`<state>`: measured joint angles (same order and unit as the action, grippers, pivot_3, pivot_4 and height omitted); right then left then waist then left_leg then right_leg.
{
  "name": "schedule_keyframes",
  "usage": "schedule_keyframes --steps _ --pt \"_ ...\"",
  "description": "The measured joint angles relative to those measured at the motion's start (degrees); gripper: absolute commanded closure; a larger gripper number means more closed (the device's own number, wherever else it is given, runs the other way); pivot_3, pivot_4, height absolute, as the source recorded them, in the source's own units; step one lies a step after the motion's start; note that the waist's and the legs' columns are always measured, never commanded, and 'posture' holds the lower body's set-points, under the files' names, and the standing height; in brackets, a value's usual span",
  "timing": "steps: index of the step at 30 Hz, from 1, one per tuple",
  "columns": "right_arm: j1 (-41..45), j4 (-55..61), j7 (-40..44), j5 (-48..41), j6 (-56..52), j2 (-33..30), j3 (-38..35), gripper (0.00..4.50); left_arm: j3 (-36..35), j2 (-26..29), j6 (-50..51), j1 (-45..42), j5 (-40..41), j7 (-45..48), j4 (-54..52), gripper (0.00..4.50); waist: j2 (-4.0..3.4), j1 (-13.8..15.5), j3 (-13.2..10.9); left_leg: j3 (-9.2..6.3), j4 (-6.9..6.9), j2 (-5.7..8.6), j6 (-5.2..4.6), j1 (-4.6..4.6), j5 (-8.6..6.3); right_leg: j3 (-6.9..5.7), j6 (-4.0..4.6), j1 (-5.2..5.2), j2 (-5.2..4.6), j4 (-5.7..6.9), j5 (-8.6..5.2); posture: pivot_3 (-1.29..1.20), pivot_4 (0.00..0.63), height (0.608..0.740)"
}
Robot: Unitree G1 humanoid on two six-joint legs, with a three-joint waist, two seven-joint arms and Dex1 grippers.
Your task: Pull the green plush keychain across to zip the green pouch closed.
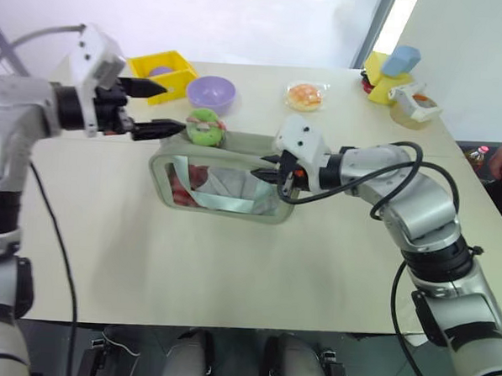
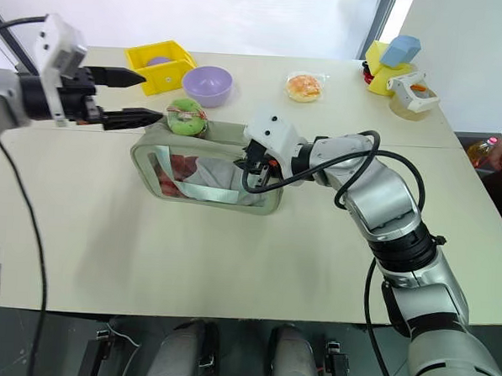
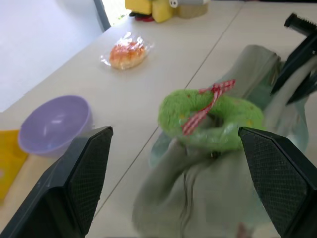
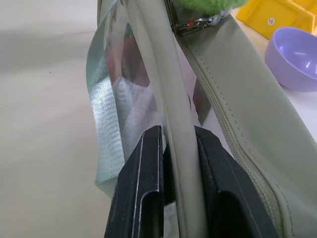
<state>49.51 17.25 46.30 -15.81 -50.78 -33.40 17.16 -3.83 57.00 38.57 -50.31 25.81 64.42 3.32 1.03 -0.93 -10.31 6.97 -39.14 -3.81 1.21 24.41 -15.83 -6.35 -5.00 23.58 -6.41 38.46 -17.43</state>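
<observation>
My left gripper [image 1: 160, 109] stood wide apart, level, just beside the green plush keychain [image 1: 205, 127] on the green pouch [image 1: 221, 205] top; my right gripper [image 4: 179, 148] pinched the pouch's edge.

- Left gripper [image 1: 161, 109] hangs over the worktop's far left, fingers [image 3: 81, 178] spread wide, nothing between them, pointing right.
- Right gripper [image 4: 178, 163] reaches leftward from a bent arm mid-worktop, fingers [image 4: 143, 188] pinched tight on the green pouch [image 1: 258, 214].
</observation>
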Motion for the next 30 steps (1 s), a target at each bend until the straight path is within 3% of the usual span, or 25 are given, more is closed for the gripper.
schedule_keyframes --steps 4,6,10,14,17,24,27,30 --pt "-0.2 -0.4 0.1 0.1 0.9 0.2 0.0 3.70 -4.7 6.6 4.2 6.2 2.5 2.8 -3.9 0.06 -0.01 -0.2 0.0 0.01 0.04 -0.02 0.00 -0.01 0.00 0.04 0.00 0.02 0.00 0.01 0.00 0.00 0.150 0.739" --pt "-0.1 -0.8 0.2 0.5 1.2 0.1 0.0 3.70 -6.0 7.2 5.2 11.7 3.7 3.3 -7.7 0.06 -0.01 0.0 0.0 -0.01 0.00 -0.02 0.00 -0.04 0.00 0.04 0.00 -0.02 -0.01 0.04 0.00 0.00 0.150 0.739" --pt "-0.1 -1.1 0.6 1.1 1.6 0.1 0.0 3.70 -5.9 4.0 1.6 22.0 0.9 -0.4 -10.9 0.06 -0.01 0.1 0.0 -0.03 -0.01 -0.01 0.00 -0.07 0.00 0.03 0.01 -0.07 -0.01 0.03 0.00 0.00 0.150 0.739" --pt "-0.1 -1.1 1.1 1.1 1.7 0.2 0.0 3.70 -5.4 0.0 -2.0 22.9 -1.2 -4.4 -10.2 0.06 0.01 0.2 0.0 -0.04 -0.01 0.00 -0.01 -0.03 -0.01 0.01 0.01 -0.05 0.00 0.00 0.00 0.00 0.150 0.739" --pt "-0.1 -1.1 1.4 1.1 1.7 0.2 0.0 3.70 -4.9 -1.0 -4.0 22.2 -1.9 -5.3 -9.9 0.96 0.00 0.1 0.0 -0.02 0.01 -0.01 -0.01 -0.04 0.00 0.02 0.01 -0.03 0.00 0.02 0.00 0.00 0.150 0.739" --pt "-0.1 -0.8 1.4 1.0 1.1 0.2 0.0 3.70 -4.7 -2.7 -4.1 21.3 -1.1 -5.3 -9.0 4.34 0.01 0.1 0.0 -0.01 0.00 -0.01 0.00 -0.03 0.00 0.02 0.01 -0.02 -0.01 0.03 0.00 0.00 0.150 0.739" --pt "-0.2 -0.6 1.4 1.0 0.8 0.1 0.0 3.70 -4.5 -2.6 -3.9 21.3 -1.0 -5.0 -9.2 4.45 0.01 0.1 0.0 -0.01 0.00 -0.01 -0.01 -0.04 0.00 0.02 0.01 -0.04 -0.01 0.02 0.00 0.00 0.150 0.739" --pt "-0.2 -0.2 1.7 0.7 -0.4 -0.5 -0.1 2.92 -4.5 -2.5 -3.6 21.8 -0.5 -4.7 -10.2 4.50 0.01 0.2 0.0 -0.01 0.00 -0.01 -0.01 -0.03 0.00 0.02 0.01 -0.04 -0.01 0.02 0.00 0.00 0.150 0.739"
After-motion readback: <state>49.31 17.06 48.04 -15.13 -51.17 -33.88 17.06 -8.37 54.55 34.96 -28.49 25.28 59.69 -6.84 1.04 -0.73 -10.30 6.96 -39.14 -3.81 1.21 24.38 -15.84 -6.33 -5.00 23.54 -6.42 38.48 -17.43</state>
